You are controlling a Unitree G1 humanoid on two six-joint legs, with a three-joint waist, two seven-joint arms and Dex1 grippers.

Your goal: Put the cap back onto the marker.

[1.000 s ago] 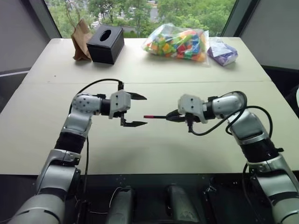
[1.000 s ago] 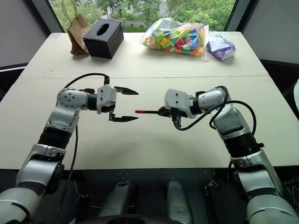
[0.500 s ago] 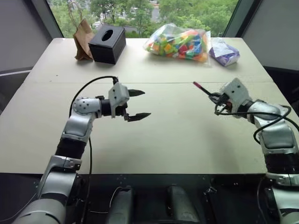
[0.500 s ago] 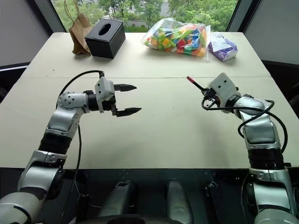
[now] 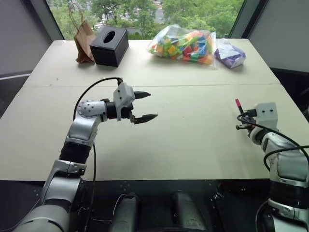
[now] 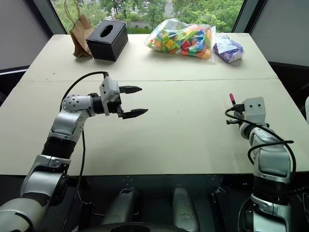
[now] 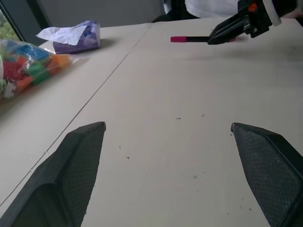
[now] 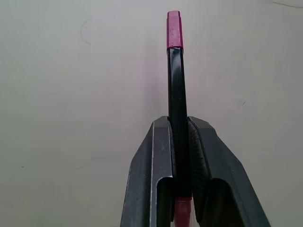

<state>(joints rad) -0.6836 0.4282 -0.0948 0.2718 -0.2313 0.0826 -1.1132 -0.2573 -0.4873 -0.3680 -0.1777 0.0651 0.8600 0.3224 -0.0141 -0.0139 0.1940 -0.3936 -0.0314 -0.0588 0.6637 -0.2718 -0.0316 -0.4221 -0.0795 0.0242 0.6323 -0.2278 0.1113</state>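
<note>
You see the right tool (image 8: 174,156) at the right side of the table (image 5: 183,140), with its two fingers pressed together on the marker (image 8: 174,85). The marker is a thin black stick, and it stands out beyond the fingertips, along the line of the fingers. Its far end is covered by the cap (image 8: 173,29), a short pink-red piece that sits on the marker. In the head views, the red end (image 5: 238,102) points away from the robot, toward the far side of the table, and it is above the table surface.

Your left tool (image 5: 145,106) is over the middle-left part of the table, pointing to the right, and its fingers stand wide apart with nothing between them. It is well apart from the marker.

At the far edge of the table you find a black tissue box (image 5: 109,45), a brown paper bag (image 5: 84,41), a clear bag of coloured blocks (image 5: 186,44) and a small purple packet (image 5: 230,54).
</note>
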